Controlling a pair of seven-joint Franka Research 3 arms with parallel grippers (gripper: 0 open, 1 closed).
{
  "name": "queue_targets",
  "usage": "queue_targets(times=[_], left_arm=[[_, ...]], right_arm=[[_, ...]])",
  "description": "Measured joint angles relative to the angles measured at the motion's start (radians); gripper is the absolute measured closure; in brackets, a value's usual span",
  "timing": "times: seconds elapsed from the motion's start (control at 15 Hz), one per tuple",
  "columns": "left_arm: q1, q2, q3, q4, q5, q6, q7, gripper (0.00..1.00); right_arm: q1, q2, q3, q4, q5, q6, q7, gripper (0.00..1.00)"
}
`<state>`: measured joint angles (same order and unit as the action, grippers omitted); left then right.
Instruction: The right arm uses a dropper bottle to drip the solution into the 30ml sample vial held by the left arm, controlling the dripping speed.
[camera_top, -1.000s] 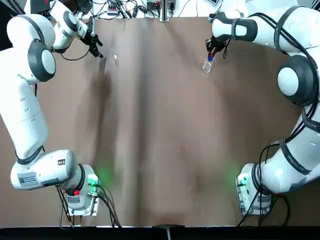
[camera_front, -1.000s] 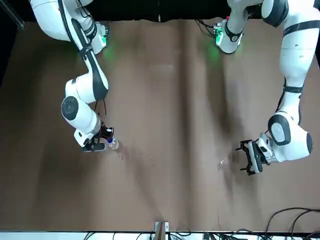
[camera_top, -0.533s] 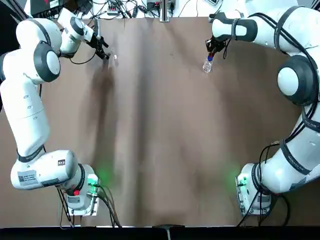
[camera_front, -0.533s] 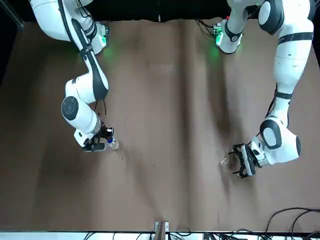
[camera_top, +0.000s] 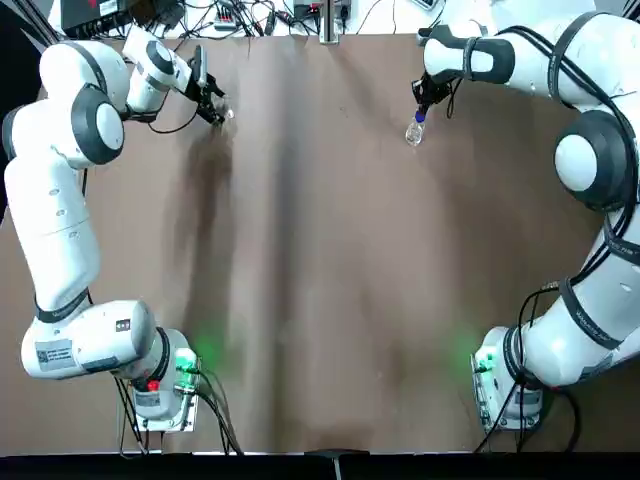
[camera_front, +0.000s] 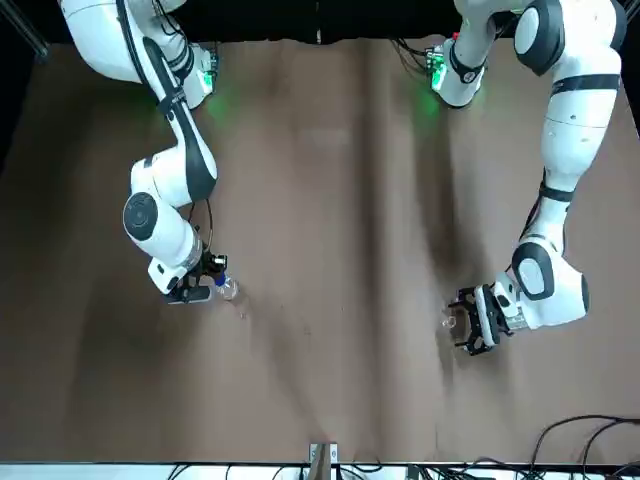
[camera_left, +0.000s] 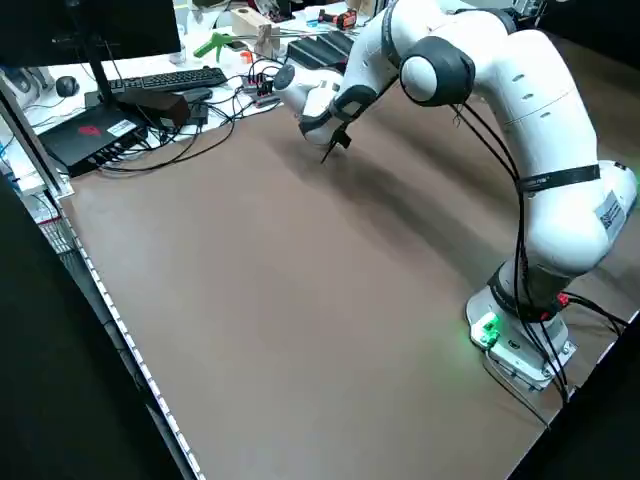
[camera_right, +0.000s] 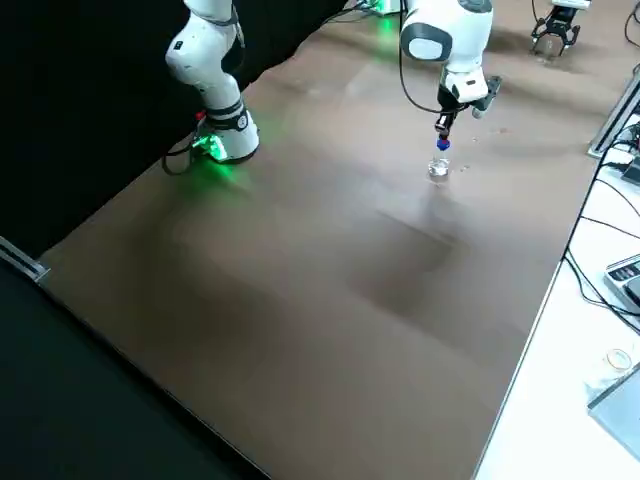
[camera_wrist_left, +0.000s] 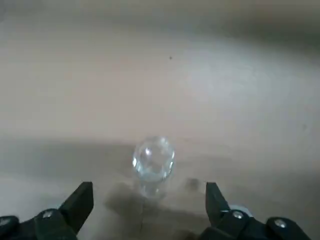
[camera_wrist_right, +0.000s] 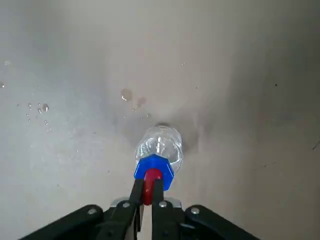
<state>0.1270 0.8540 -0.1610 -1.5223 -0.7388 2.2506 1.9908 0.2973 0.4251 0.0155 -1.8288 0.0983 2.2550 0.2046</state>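
Note:
The dropper bottle (camera_wrist_right: 159, 149) stands upright on the brown table, clear with a blue collar and a red top. My right gripper (camera_wrist_right: 148, 192) is shut on that red top from above; the top view shows the right gripper (camera_top: 422, 100) over the dropper bottle (camera_top: 414, 131) a little right of centre. The 30ml sample vial (camera_wrist_left: 153, 160) is a small clear glass standing on the table, free, just ahead of the gap between my left gripper's (camera_wrist_left: 148, 195) open fingers. From above, the left gripper (camera_top: 213, 102) sits low at the far left, beside the vial (camera_top: 229, 113).
Small drops (camera_wrist_right: 44, 107) lie on the table near the bottle. A keyboard (camera_left: 165, 79), cables and boxes crowd the bench beyond the table's far edge. The arm bases (camera_top: 165, 385) glow green at the near edge.
My left gripper has swung toward the vial and lowered, so its open fingers now flank the line to it. The right gripper and the dropper bottle have not moved.

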Motion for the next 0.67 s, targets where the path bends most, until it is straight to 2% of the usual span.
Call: queue_targets(times=[0.27,0.33,0.67], left_arm=[[-0.004,0.005,-0.015,0.001,0.000,0.000,0.001,0.04],[-0.004,0.005,-0.015,0.002,0.000,0.000,0.004,0.12],[-0.003,0.005,-0.015,0.002,0.000,0.000,0.027,0.23]], right_arm=[[0.000,0.000,0.000,0.000,0.000,0.000,0.000,0.96],[0.000,0.000,0.000,0.000,0.000,0.000,0.000,0.96],[0.000,0.000,0.000,-0.001,0.000,0.000,0.000,0.96]])
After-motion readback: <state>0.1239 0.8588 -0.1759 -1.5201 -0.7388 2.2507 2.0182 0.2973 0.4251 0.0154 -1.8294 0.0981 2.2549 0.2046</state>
